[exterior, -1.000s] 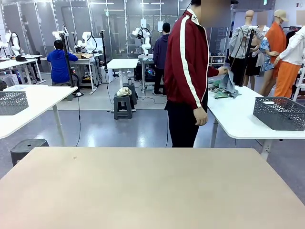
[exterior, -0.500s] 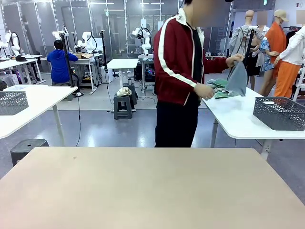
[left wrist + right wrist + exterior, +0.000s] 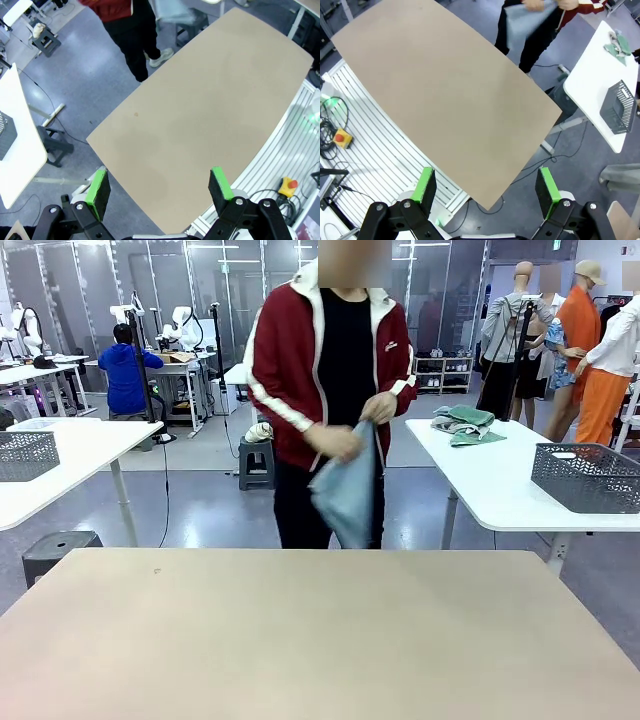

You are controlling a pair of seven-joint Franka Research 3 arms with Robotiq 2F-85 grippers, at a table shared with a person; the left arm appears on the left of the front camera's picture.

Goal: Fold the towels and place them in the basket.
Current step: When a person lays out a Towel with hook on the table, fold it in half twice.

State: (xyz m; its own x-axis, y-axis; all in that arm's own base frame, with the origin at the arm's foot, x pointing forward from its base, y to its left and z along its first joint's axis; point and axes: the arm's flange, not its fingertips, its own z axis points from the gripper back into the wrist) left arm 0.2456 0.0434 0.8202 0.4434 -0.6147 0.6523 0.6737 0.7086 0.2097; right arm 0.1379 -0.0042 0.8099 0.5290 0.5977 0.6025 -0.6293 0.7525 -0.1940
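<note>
Towel (image 3: 345,495), blue-grey, is hanging from the person's hands (image 3: 336,443) just beyond the far edge of the tan table (image 3: 320,640). I am holding my left claw (image 3: 159,184) and right claw (image 3: 487,186) wide apart above that table, gripping nothing.

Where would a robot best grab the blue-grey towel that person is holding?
Likely the loose lower edge of the blue-grey towel, approached from the robot's side of the table. It hangs limp below the person's hands, which bunch its top, so the bottom is free. With it hanging past the table's far edge, waiting until it lies flat seems safer.
</note>
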